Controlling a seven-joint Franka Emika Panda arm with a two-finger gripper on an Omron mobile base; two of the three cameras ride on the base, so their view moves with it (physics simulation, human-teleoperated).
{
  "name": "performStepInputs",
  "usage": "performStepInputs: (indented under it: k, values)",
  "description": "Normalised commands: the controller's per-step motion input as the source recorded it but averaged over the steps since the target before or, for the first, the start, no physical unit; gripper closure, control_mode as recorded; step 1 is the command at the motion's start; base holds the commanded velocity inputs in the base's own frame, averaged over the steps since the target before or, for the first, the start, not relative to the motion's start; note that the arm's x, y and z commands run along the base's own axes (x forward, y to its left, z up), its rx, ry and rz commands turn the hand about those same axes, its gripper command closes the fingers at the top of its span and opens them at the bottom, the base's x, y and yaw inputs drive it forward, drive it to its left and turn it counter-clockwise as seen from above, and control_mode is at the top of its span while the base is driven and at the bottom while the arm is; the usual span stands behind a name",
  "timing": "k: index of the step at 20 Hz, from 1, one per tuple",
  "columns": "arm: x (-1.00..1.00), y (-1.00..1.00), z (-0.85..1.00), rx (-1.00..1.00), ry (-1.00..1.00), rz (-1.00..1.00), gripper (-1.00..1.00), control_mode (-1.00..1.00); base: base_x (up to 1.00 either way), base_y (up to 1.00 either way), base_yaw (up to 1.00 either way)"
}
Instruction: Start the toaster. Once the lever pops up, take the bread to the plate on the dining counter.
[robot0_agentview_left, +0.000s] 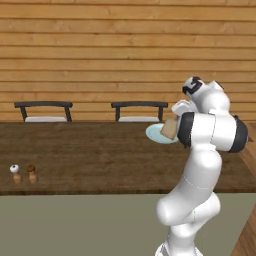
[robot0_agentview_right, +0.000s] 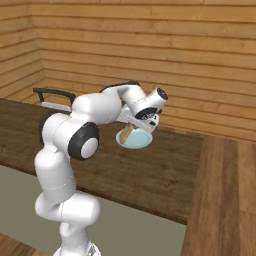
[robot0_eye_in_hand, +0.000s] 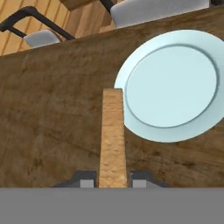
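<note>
The gripper (robot0_eye_in_hand: 113, 180) is holding the bread (robot0_eye_in_hand: 112, 135) on its thin edge, so the slice is sticking straight out from between the two fingers (robot0_eye_in_hand: 87, 180). The fingers are pressing close on its flat sides, one on each side. That is a good way to hold it, because a flat slice is easy to pinch that way and it is not sagging.

The bread is hanging in the air over the counter (robot0_eye_in_hand: 48, 113), near the plate (robot0_eye_in_hand: 173, 85). In the hand view, the far end of the slice is just reaching the plate's rim, and most of the plate is lying off to one side of it. So the bread is not over the middle yet. I think the arm needs to go a bit more toward the plate before letting go, or the slice may land half on the rim and tip off.

The plate is sitting flat on the counter, with nothing on it. Two chairs (robot0_agentview_left: 44, 111) are standing behind the counter. Two small shakers (robot0_agentview_left: 24, 174) are standing far off to the left, well out of the way.
</note>
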Motion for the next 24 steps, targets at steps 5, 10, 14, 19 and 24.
performStepInputs:
  k: [5, 10, 14, 19, 24]
  values:
    - [0.17, 0.0, -0.12, -0.12, -0.09, -0.01, 1.0, -1.0, 0.0, 0.0, 0.0]
    - [0.33, 0.04, -0.15, -0.07, -0.09, -0.01, 1.0, -1.0, 0.0, 0.0, 0.0]
    - [0.41, 0.04, -0.22, 0.0, -0.04, 0.0, 1.0, -1.0, 0.0, 0.0, 0.0]
    - [0.44, 0.0, -0.16, 0.0, 0.0, 0.0, 1.0, -1.0, 0.0, 0.0, 0.0]
    - [0.3, 0.0, -0.02, 0.0, 0.0, 0.0, 1.0, -1.0, 0.0, 0.0, 0.0]
